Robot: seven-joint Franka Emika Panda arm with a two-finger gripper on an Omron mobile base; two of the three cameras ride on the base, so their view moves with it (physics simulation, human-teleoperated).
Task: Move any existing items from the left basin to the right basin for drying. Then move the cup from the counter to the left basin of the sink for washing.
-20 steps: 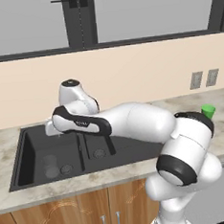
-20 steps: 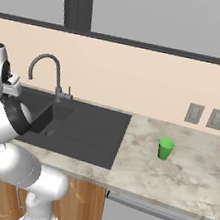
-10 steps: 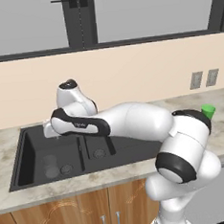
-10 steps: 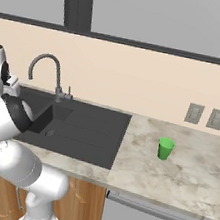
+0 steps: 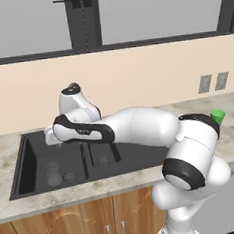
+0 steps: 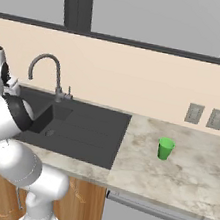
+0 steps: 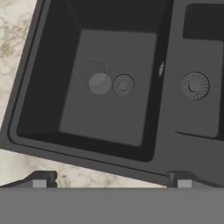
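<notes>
The see-through greyish glass (image 7: pixel 93 74) stands upright in the left basin (image 7: pixel 109 118) beside the round drain, and shows faintly from the left base camera (image 5: pixel 52 174). My gripper (image 7: pixel 111 180) hangs open above that basin's near rim, looking down into it with nothing between its fingertips (image 7: pixel 41 179). From the left base camera the hand (image 5: pixel 50 139) hovers over the back of the left basin (image 5: pixel 42 160). The narrow right basin (image 7: pixel 197 109) (image 5: pixel 103 158) holds nothing. The green cup (image 6: pixel 165 148) stands upright on the counter (image 6: pixel 182 175), right of the sink (image 6: pixel 83 128).
A grey gooseneck tap (image 6: pixel 48 68) rises behind the sink. The ribbed drainboard (image 6: pixel 95 135) lies between the basins and the cup. My arm (image 5: pixel 140 129) stretches across the sink's right part. Two wall sockets (image 6: pixel 204 116) sit above the counter.
The hand has crept slightly left and down over the left basin. The jaws stay open, and the glass and the cup have not moved.
</notes>
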